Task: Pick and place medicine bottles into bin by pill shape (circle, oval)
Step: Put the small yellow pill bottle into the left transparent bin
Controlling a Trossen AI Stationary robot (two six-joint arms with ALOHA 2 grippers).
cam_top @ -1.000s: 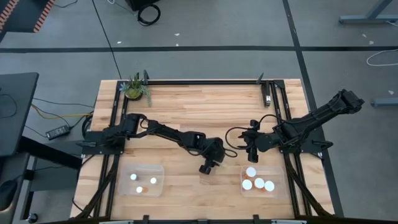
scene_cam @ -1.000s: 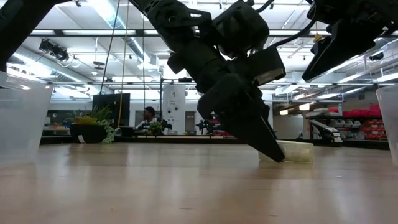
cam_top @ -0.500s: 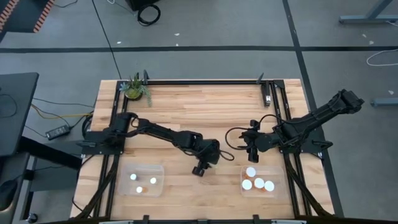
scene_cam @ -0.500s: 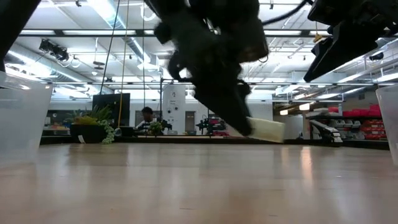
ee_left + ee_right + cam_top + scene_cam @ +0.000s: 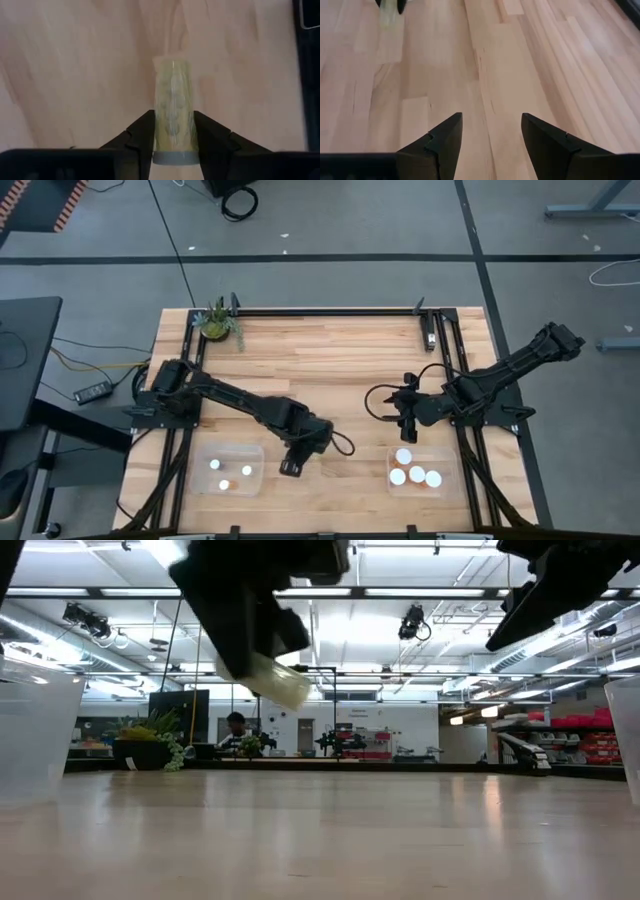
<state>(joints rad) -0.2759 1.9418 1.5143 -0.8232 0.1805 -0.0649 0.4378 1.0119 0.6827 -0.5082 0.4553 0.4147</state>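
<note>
My left gripper (image 5: 291, 467) is shut on a medicine bottle (image 5: 173, 100), a clear bottle with pills inside and a pale cap. It hangs over the table just right of the left bin (image 5: 228, 470), which holds three small white-topped bottles. In the low view the bottle (image 5: 268, 680) hangs tilted, high above the wood. My right gripper (image 5: 405, 432) stands open over bare wood, just beyond the right bin (image 5: 418, 472), where several larger white-topped bottles stand. Nothing is between its fingers (image 5: 445, 135). My left gripper pinches the bottle's round side near its cap end (image 5: 173, 145) between its two fingers (image 5: 142, 135). The bottle lies along the fingers, its bottom end (image 5: 172, 65) sticking out past the tips. The fingers point steeply down. The bottle is lifted clear of the table and tilted.
A small potted plant (image 5: 217, 322) stands at the far left corner. A black frame (image 5: 330, 310) runs along the far edge and both sides. Open wood lies between the two bins and across the table's middle.
My left gripper has lifted the bottle, which lay on the table near the middle, clear of the wood. It has carried it toward the table's left and near edges, close to the left bin, and has tipped to point more steeply down.
</note>
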